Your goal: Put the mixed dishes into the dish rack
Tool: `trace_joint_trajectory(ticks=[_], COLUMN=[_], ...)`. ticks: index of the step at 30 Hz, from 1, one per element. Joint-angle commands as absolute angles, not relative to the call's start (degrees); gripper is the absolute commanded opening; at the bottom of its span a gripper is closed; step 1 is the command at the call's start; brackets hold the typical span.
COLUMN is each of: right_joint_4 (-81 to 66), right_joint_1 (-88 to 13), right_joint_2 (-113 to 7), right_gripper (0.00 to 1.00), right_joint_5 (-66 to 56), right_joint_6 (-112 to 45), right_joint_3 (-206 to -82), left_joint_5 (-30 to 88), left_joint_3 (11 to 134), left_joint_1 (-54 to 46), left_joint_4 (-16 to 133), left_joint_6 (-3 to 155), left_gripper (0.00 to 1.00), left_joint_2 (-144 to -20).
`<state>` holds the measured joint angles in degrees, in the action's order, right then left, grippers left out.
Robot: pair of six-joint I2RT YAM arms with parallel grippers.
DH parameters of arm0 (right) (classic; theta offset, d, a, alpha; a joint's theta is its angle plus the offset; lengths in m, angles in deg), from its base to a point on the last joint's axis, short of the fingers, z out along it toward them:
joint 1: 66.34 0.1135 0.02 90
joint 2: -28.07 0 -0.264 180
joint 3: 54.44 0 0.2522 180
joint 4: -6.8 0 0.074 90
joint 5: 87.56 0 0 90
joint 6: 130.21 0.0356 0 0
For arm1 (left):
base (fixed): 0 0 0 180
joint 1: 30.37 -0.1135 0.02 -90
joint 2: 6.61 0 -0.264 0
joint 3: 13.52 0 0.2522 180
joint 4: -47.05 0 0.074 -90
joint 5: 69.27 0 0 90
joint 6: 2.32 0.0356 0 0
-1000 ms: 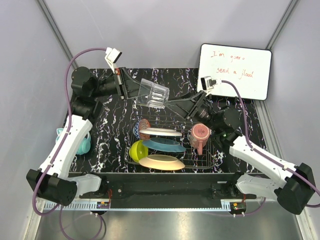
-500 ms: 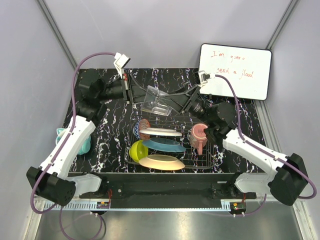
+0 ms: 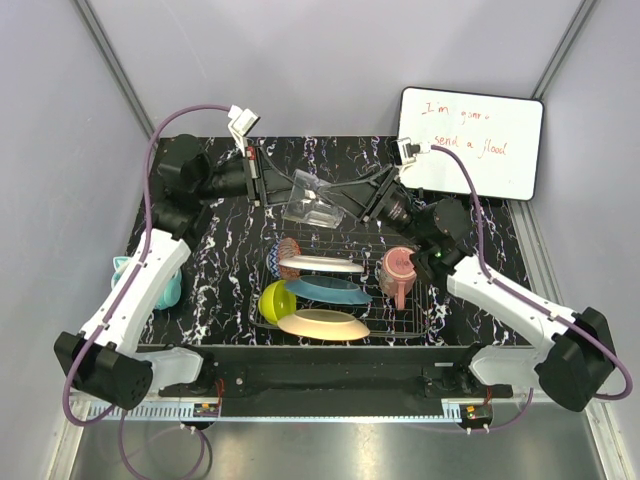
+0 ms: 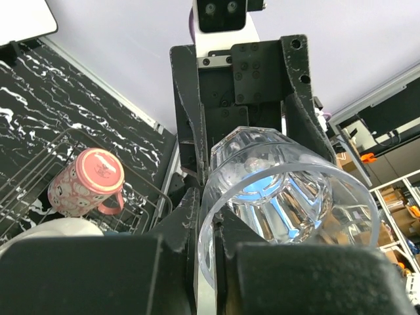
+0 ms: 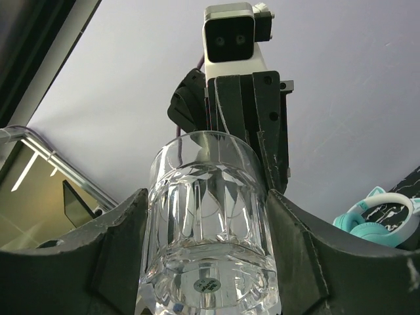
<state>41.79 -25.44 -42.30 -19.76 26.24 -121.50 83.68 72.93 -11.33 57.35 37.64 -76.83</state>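
The clear glass [image 3: 312,200] hangs on its side in the air beyond the dish rack [image 3: 425,310]. My left gripper [image 3: 293,190] is shut on its rim, one finger inside and one outside, as the left wrist view [image 4: 210,223] shows. My right gripper [image 3: 345,207] comes from the right, and its fingers press both sides of the glass near the base [image 5: 207,193]. In the rack stand the white speckled plate [image 3: 320,265], teal plate [image 3: 328,288], orange plate [image 3: 323,323], yellow-green bowl [image 3: 275,300], red-patterned bowl [image 3: 287,250] and pink cup [image 3: 398,270].
A white board with red writing [image 3: 470,140] leans at the back right. Teal headphones [image 3: 170,285] lie at the table's left edge beside the left arm. Grey walls close in the sides and back. The rack holds a free patch beside the cup.
My left gripper held the glass nearly still. My right gripper slid its fingers around the glass base. The dishes in the rack have not moved.
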Motion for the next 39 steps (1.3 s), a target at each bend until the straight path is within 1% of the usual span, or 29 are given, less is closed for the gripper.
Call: trace_joint_trajectory(ticks=[1, 2, 3, 6, 7, 8, 10, 11, 13, 14, 15, 17, 18, 19, 20, 21, 22, 23, 25, 27, 30, 34, 39], right_joint_4=[39.0, 36.8, 35.9, 32.8, 32.2, 31.3, 28.3, 27.2, 24.3, 23.0, 21.7, 14.4, 9.2, -4.4, -12.7, -20.1, -33.5, -39.4, -53.4, -62.9, -72.2, -77.7, -82.9], right_joint_1=[-26.0, -26.3, -26.9, -27.7, -27.8, -28.1, -28.7, -28.9, -29.4, -29.6, -30.0, -30.9, -31.2, -31.4, -31.4, -31.4, -31.4, -31.4, -31.4, -31.4, -31.3, -31.3, -31.2], right_joint_2=[-37.3, -35.6, -34.9, -31.9, -31.2, -30.0, -28.8, -27.4, -25.8, -24.2, -23.4, -20.9, -20.2, -19.2, -19.2, -19.4, -20.3, -20.8, -22.4, -23.3, -26.2, -28.1, -28.5], right_gripper=[0.0, 0.0, 0.0, 0.0, 0.0, 0.0, 0.0, 0.0, 0.0, 0.0, 0.0, 0.0, 0.0, 0.0, 0.0, 0.0, 0.0, 0.0, 0.0, 0.0, 0.0, 0.0, 0.0], right_joint_5=[-23.8, -23.6, -23.4, -22.3, -22.1, -22.1, -22.0, -21.8, -21.2, -21.0, -21.0, -21.1, -21.3, -20.7, -19.7, -17.0, -15.2, -13.3, -7.7, -3.8, -0.7, 0.9, 5.1], right_joint_6=[27.8, 27.6, 27.3, 27.1, 27.0, 27.0, 27.0, 26.9, 26.6, 26.4, 26.2, 23.9, 21.5, 14.1, 10.0, 6.6, 0.7, -1.7, -6.3, -8.3, -8.0, -6.2, -5.9], right_joint_3=[-122.9, -122.5, -121.8, -120.4, -120.1, -119.9, -119.7, -119.5, -118.6, -118.4, -118.0, -119.3, -121.1, -123.5, -128.6, -131.2, -133.6, -138.0, -141.4, -144.0, -144.9, -142.1, -141.4], left_joint_5=[81.1, 81.0, 80.6, 79.4, 79.1, 78.9, 77.6, 77.1, 75.6, 75.0, 74.7, 73.8, 73.6, 73.5, 73.7, 73.6, 73.5, 72.9, 72.3, 71.9, 70.8, 69.4, 69.2], left_joint_3=[76.9, 76.9, 76.9, 77.5, 77.8, 77.8, 78.4, 78.8, 79.1, 79.0, 79.0, 79.3, 79.7, 80.8, 81.5, 82.4, 83.8, 84.4, 85.2, 85.3, 84.7, 81.6, 78.8], left_joint_1=[-11.9, -12.2, -12.3, -12.4, -12.5, -12.6, -13.2, -13.3, -13.8, -13.8, -13.8, -14.4, -14.9, -16.4, -17.4, -19.1, -20.0, -20.7, -23.2, -25.2, -26.4, -26.8, -26.9], left_joint_4=[62.0, 62.6, 63.5, 67.6, 68.6, 69.1, 71.7, 72.7, 75.3, 76.1, 77.4, 79.1, 80.7, 81.5, 83.6, 84.6, 85.7, 87.7, 89.0, 90.7, 92.8, 93.3, 93.6], left_joint_6=[43.9, 44.7, 45.3, 48.9, 49.9, 51.5, 53.1, 55.0, 56.8, 58.6, 59.5, 63.1, 64.4, 66.4, 67.5, 68.6, 71.3, 72.6, 75.5, 77.1, 80.5, 82.2, 81.4], left_gripper=[0.04, 0.05, 0.09, 0.1, 0.26, 0.28, 0.3, 0.34, 0.49, 0.73, 0.82, 0.9, 0.91, 0.92, 0.92, 0.92, 0.92, 0.92, 0.92, 0.92, 0.91, 0.91, 0.9], left_joint_2=[-77.4, -77.4, -77.4, -77.8, -78.3, -78.5, -78.9, -79.0, -79.4, -79.5, -79.6, -79.8, -79.8, -79.9, -79.9, -79.8, -79.7, -79.4, -78.2, -76.8, -75.0, -72.5, -71.5])
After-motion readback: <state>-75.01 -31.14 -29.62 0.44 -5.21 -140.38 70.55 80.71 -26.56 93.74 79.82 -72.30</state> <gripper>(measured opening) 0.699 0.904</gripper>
